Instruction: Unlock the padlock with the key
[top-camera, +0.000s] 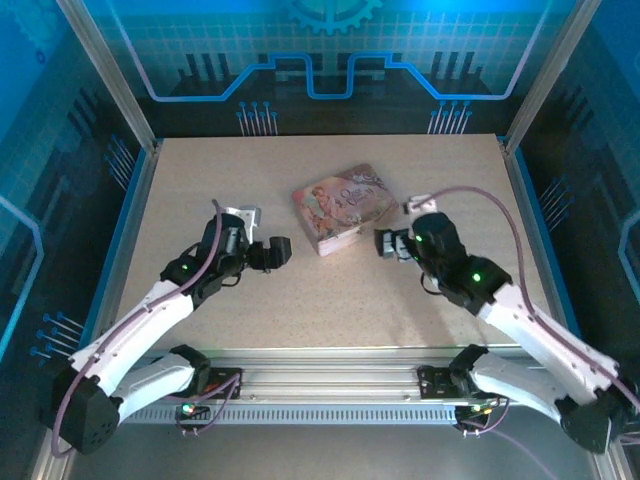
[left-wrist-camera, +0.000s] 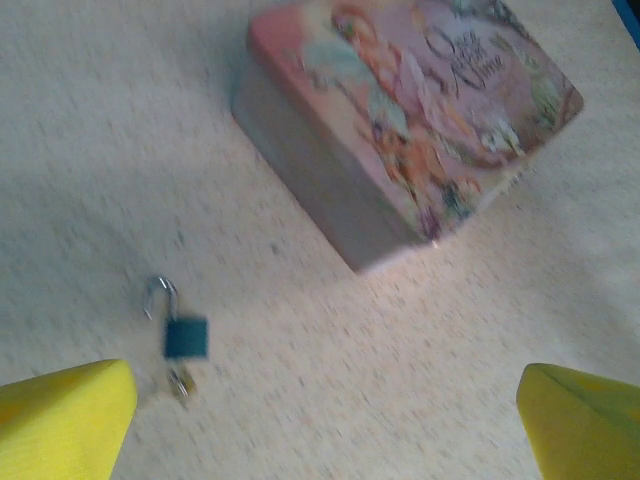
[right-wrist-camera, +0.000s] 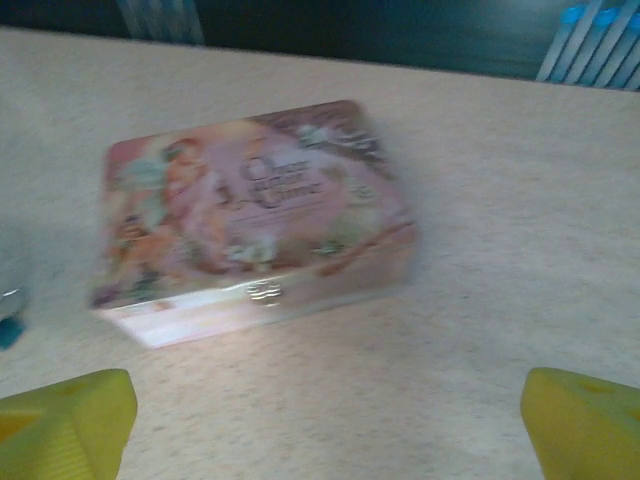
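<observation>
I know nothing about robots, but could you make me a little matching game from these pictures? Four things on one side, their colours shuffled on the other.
Things:
1. padlock
2. box
3. left gripper fingers
4. table

Colours:
A. yellow
B. speckled beige
C. dark bluish
D. pink, with a flowery picture

Pairs: 1-C, 2-D, 3-A, 4-B

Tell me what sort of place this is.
Probably a robotics lab test cell: an aluminium frame with blue circuit-pattern panels encloses a speckled table, left arm and right arm bolted at its near edge.
</observation>
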